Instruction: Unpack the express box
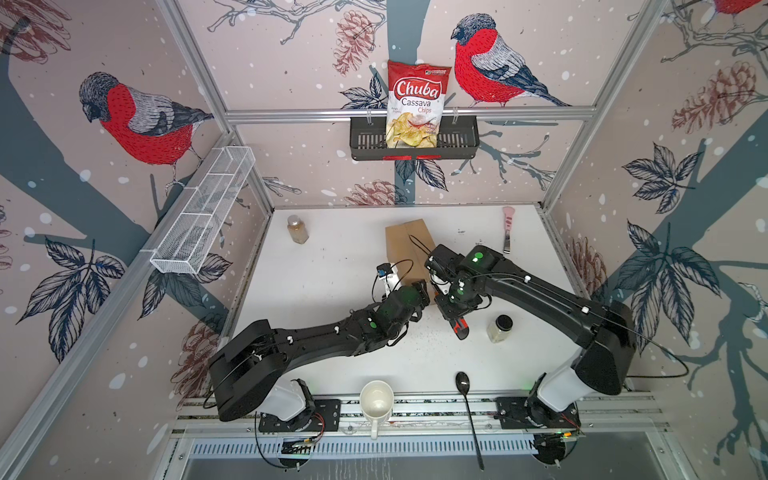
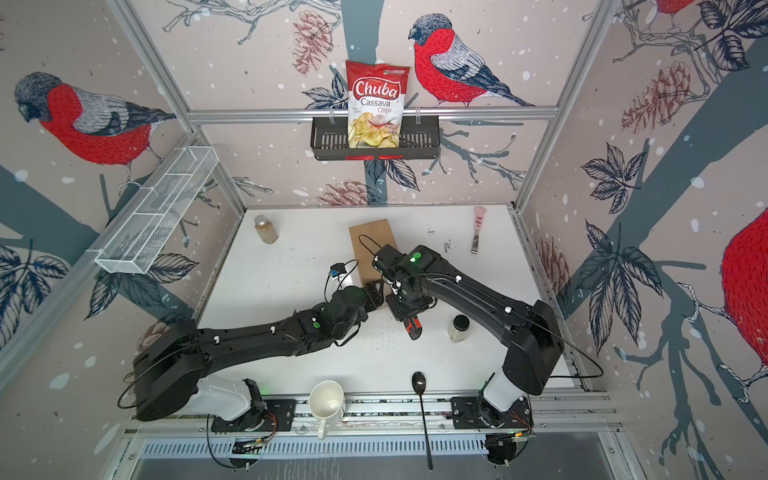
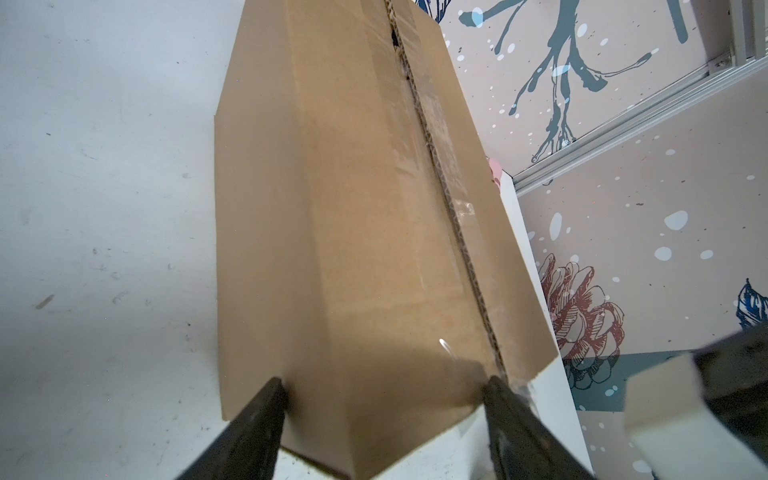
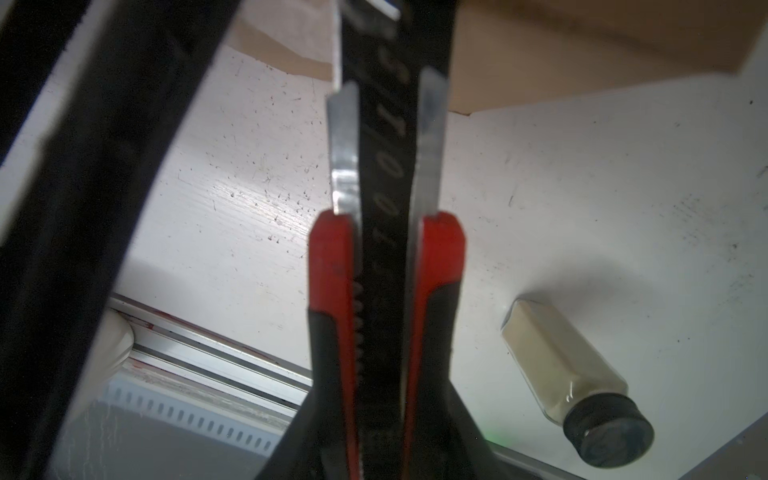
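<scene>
The express box point(image 1: 407, 245) point(image 2: 372, 241) is a plain brown carton lying mid-table, its flaps closed along a taped seam point(image 3: 436, 166). My left gripper point(image 1: 422, 293) point(image 2: 376, 293) point(image 3: 384, 382) is at its near end. The jaws stand wide, and both fingertips point(image 3: 276, 388) rest against the cardboard, one on each side of a long edge. My right gripper point(image 1: 451, 311) point(image 2: 405, 309) point(image 4: 382, 415) is shut on a red-and-black utility knife point(image 1: 459, 326) point(image 4: 332, 270) just off the box's near right corner point(image 4: 582, 50). The blade end points toward the box, its tip hidden.
A black-lidded jar point(image 1: 500, 328) point(image 4: 573, 374) stands right of the knife. A brown spice bottle point(image 1: 298, 229) is at the back left and a pink-handled tool point(image 1: 508, 228) at the back right. A white mug point(image 1: 376, 403) and black spoon point(image 1: 467, 411) lie on the front rail. Wall baskets point(image 1: 457, 143) point(image 1: 203, 212) hang behind.
</scene>
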You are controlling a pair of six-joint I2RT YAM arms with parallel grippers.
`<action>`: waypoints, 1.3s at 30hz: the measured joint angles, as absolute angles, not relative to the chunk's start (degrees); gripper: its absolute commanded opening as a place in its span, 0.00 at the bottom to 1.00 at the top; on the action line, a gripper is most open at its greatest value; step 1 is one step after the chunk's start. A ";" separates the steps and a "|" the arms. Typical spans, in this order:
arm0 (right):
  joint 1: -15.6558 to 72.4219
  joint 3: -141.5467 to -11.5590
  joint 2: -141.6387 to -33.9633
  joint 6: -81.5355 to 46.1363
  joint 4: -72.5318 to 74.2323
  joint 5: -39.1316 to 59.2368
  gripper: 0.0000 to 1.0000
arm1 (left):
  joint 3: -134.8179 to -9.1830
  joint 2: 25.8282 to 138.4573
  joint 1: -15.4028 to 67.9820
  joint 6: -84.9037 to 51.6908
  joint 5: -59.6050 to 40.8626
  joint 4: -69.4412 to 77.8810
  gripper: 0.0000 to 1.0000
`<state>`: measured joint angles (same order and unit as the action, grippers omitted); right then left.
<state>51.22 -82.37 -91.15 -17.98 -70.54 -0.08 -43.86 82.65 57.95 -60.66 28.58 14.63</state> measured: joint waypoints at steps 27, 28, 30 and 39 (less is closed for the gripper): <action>49.93 -82.83 -92.14 -15.14 -70.46 2.42 0.03 | -31.07 67.90 56.58 -59.59 24.97 21.96 0.54; 49.91 -82.94 -92.23 -15.14 -70.52 2.42 0.03 | -30.55 67.07 56.10 -59.59 24.53 21.82 0.51; 49.91 -83.20 -92.38 -15.14 -70.48 2.37 0.03 | -29.45 65.54 54.59 -59.66 24.14 21.43 0.45; 49.60 -83.66 -92.31 -15.73 -70.46 1.23 0.02 | -27.49 63.88 49.50 -59.75 21.17 20.12 0.43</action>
<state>49.60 -83.66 -92.31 -15.73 -70.46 1.23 -27.49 63.88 49.50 -59.75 21.17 20.12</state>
